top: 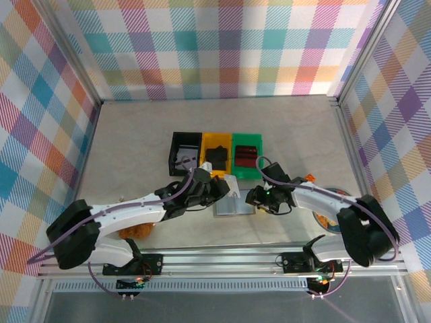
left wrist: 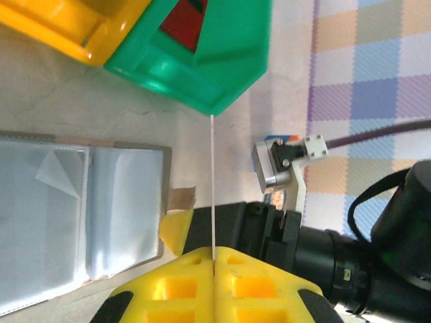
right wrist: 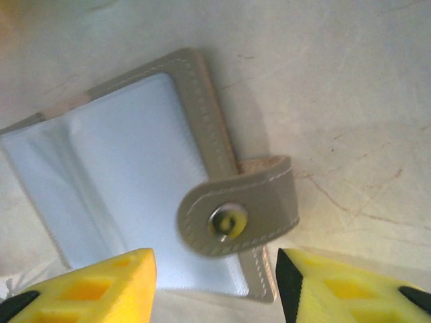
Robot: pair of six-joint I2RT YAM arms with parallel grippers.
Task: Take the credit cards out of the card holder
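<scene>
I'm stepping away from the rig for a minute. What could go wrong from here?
The left fingers are shut on a thin card by its bottom edge alone, so it may slip or twist out. The card's top edge looks close to the green bin and might catch its rim. The right fingers stand open either side of the snap tab, so nothing seems to pin the card holder; it may slide.

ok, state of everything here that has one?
Holder: open flat on the table, tab unsnapped.
Card: pinched edge-on in the left end effector, clear of the holder.
Left end effector: shut on card.
Right end effector: open, by the tab.
Green bin: red item inside.
</scene>
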